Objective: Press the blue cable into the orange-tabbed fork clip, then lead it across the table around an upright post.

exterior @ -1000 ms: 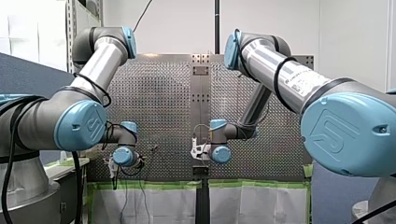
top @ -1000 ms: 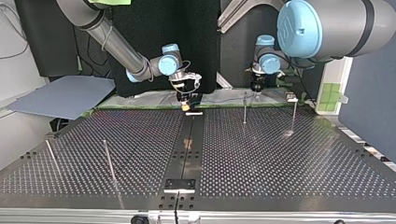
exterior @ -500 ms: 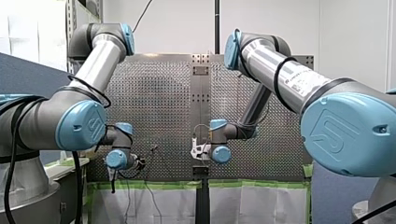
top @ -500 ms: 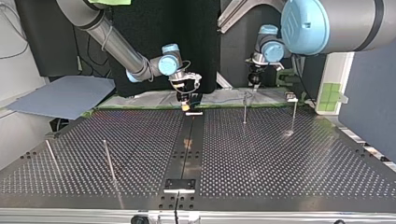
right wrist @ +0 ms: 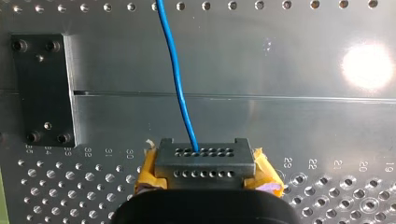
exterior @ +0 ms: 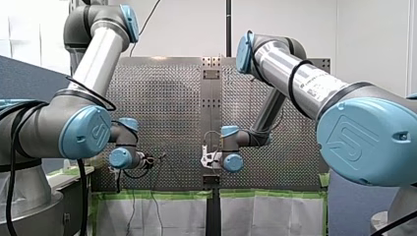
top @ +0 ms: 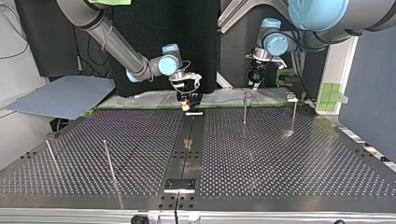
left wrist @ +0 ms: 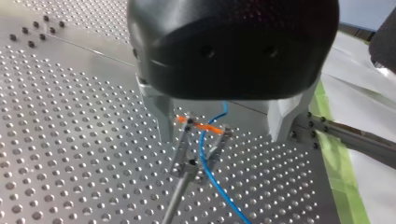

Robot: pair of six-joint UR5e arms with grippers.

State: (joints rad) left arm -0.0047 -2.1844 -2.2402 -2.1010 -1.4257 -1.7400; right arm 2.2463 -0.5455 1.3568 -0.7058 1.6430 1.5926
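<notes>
In the left wrist view the blue cable (left wrist: 205,158) runs through the orange-tabbed fork clip (left wrist: 201,126), which sits above the perforated table on top of a thin upright post (left wrist: 180,186). My left gripper (left wrist: 222,137) hangs above the clip, open, its metal fingers (left wrist: 156,119) wide apart and empty. My right gripper (right wrist: 204,179), with yellow pads (right wrist: 147,172), is shut on a grey connector block (right wrist: 204,158). The blue cable (right wrist: 175,70) is plugged into that block and leads away ahead. In the top view my right gripper (top: 189,100) sits at the table's far edge and my left gripper (top: 256,77) is raised.
Thin upright posts stand on the table (top: 261,154): two at the top view's right (top: 244,107) (top: 294,114), two at its left (top: 109,161) (top: 51,156). A black plate (right wrist: 44,88) is bolted beside the cable. A grey board (top: 65,95) lies off the table's far left.
My left arm has lifted its gripper up and away from the table's far edge, drifting toward the top view's right. My right arm and the connector block have not moved.
</notes>
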